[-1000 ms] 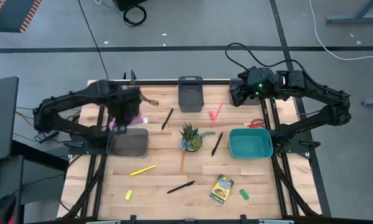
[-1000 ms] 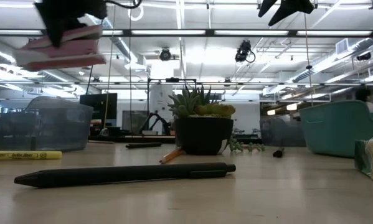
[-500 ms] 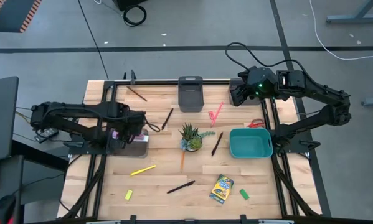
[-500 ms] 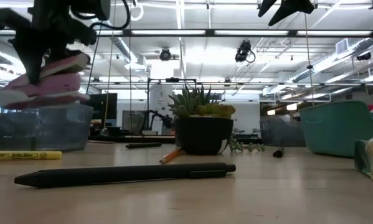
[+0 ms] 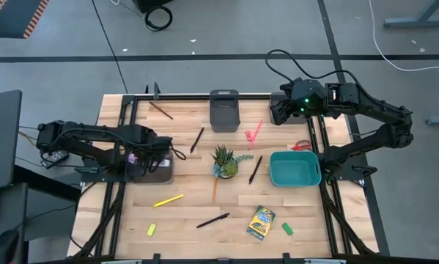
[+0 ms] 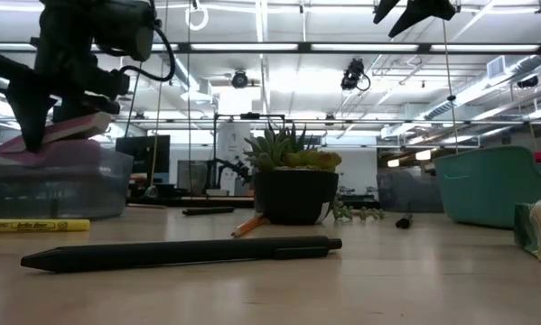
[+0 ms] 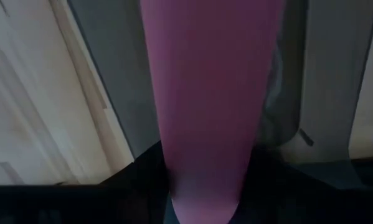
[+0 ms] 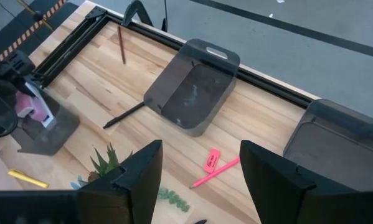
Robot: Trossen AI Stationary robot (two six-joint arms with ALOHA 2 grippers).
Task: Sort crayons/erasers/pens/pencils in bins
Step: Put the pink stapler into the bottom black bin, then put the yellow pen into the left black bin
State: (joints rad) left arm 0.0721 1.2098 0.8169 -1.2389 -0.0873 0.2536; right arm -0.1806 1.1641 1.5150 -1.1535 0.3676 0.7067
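Note:
My left gripper [image 5: 141, 157] is shut on a long pink bar [image 6: 60, 135] over the grey bin [image 5: 157, 170] at the table's left. The bar fills the left wrist view [image 7: 211, 93], with the bin's floor [image 7: 108, 68] behind it. My right gripper [image 8: 198, 186] is open and empty, high over the far right, above another grey bin [image 8: 342, 149]. The crayon box [image 5: 261, 222], a green eraser [image 5: 287, 229], a yellow eraser [image 5: 152, 229], a yellow pen [image 5: 168, 200] and a black pen [image 5: 213, 220] lie flat near the front edge. My left gripper pinches the pink bar near its middle between its two fingers, coming from above. The bar runs out on both sides of the fingers. It is tilted, with its lower end [image 6: 13, 147] at the level of the bin's rim. Whether it touches the bin I cannot tell.
A potted plant [image 5: 224, 161] stands mid-table with an orange pencil [image 5: 214, 189] beside it. The dark narrow bin [image 5: 224, 110] is at the far edge and the teal bin [image 5: 294, 169] at the right. Black pens [image 5: 197, 139] [image 5: 255, 170], a pink pencil [image 5: 255, 133] and a red-pink eraser [image 8: 212, 160] lie between them.
My left gripper has gone toward the table's near edge and down with the pink bar, from well above the grey bin to its rim. The bar has tipped to a steeper tilt and stays in the hold.

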